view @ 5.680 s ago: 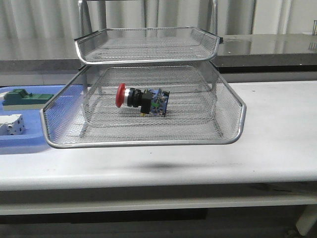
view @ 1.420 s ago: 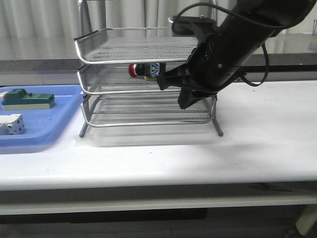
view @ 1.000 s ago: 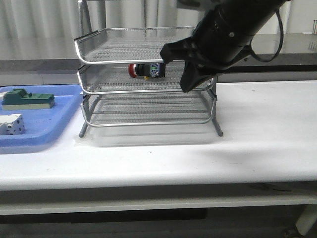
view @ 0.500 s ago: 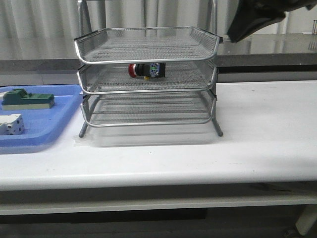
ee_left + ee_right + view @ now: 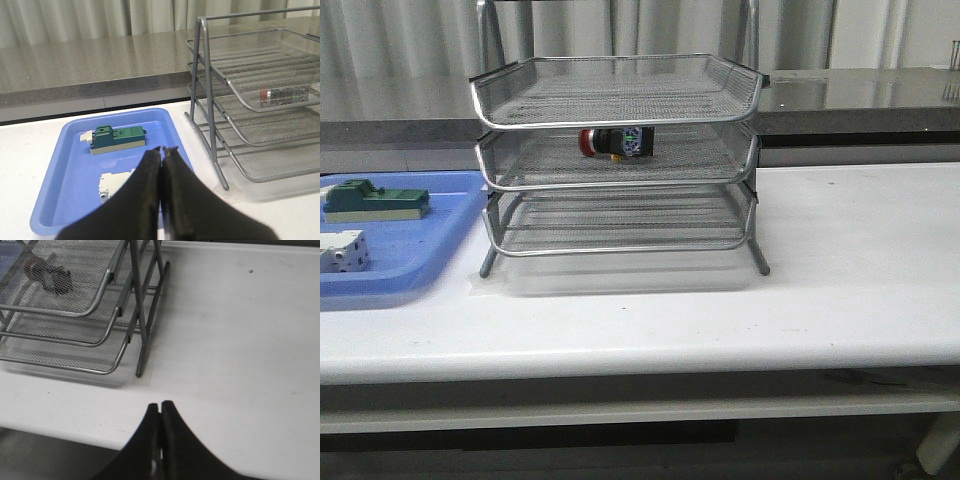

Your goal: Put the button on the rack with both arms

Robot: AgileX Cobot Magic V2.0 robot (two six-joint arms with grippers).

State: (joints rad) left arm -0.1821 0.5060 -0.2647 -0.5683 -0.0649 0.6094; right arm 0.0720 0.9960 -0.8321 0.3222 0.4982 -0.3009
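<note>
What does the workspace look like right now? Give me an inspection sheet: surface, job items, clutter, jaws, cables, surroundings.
Surface: white table, bare on the right side.
Job's things: button lies on its side in the middle tier of the rack, red head toward the left; top and bottom tiers hold nothing.
Clutter: blue tray left of the rack, holding a green-and-cream block and a white boxy part.
Grippers: left gripper with jaws shut, empty, over the blue tray's near side; right gripper with jaws shut, empty, over bare table beside the rack.
Cables: nothing seen.
Surroundings: grey counter ledge and pale curtain behind.
</note>
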